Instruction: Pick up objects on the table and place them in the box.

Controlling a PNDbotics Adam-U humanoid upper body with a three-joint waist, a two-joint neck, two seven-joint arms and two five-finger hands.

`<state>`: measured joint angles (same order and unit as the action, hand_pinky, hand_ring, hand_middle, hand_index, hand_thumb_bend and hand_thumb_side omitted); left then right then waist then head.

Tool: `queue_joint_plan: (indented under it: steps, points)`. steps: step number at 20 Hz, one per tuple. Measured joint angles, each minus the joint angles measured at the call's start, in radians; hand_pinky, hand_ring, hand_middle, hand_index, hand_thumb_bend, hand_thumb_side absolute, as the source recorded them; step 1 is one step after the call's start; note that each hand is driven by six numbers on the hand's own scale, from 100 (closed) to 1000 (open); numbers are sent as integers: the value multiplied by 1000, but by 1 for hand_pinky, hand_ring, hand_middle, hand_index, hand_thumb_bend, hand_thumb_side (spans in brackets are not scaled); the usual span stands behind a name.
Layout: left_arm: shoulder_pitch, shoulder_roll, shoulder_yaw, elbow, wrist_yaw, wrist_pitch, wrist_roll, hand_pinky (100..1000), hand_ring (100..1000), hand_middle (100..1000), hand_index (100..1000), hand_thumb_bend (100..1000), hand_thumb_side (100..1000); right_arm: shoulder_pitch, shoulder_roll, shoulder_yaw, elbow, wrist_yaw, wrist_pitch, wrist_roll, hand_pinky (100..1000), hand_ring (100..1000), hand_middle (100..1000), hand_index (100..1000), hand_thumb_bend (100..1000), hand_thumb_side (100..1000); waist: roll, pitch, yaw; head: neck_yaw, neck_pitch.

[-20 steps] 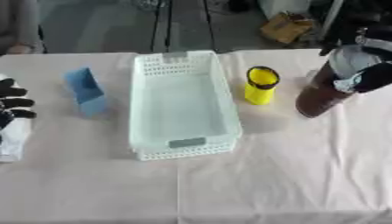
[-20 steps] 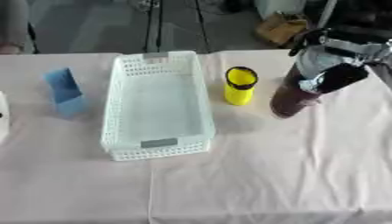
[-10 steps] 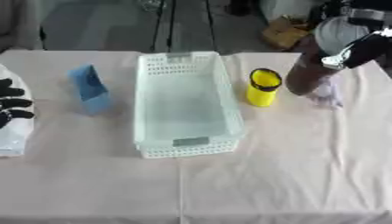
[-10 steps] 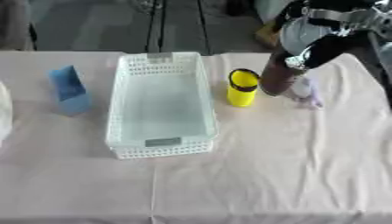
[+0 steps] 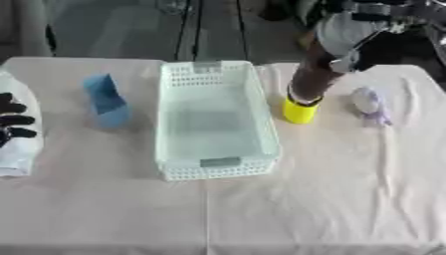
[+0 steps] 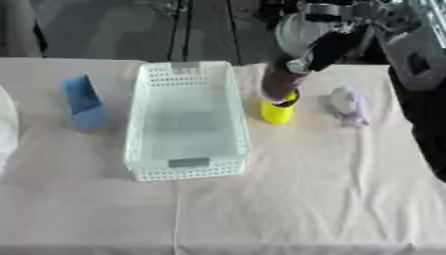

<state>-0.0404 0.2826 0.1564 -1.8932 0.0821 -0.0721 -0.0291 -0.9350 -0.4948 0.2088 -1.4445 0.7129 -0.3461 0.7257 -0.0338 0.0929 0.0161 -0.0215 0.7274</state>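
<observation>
My right hand (image 6: 338, 42) is shut on a tall dark brown bottle (image 5: 315, 72) with a pale grey top. It holds the bottle tilted in the air, its base just above a yellow cup (image 5: 299, 112). The cup stands beside the right wall of the white lattice box (image 5: 218, 168), which has nothing inside. A small lilac object (image 5: 369, 102) lies on the cloth right of the cup. A blue box-like object (image 5: 106, 99) stands left of the box. My left hand (image 5: 14, 120) rests open at the left edge.
A white bundle (image 5: 17, 152) lies under my left hand at the left edge. A pale cloth (image 5: 305, 199) covers the table. Dark stands and clutter sit beyond the far edge.
My right hand has carried the bottle up and leftward, from the table's right side to over the yellow cup. The lilac object now shows where the bottle was. The left hand stayed put.
</observation>
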Motion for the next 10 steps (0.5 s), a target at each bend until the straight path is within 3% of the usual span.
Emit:
queue_joint_plan:
  steps: [3,10]
  points:
    - [0,0,0,0,3,0,-2,593,640,649,806,246,972,-12,25,26,3,-4,-34,-34,306,571,864,783,176,100,-1,-1,4,-3,0]
    - [0,0,-5,0,5,1,-5,593,640,649,806,246,972,-24,70,98,3,-28,-107,-99,307,570,861,780,154,100,-3,-4,9,-11,0]
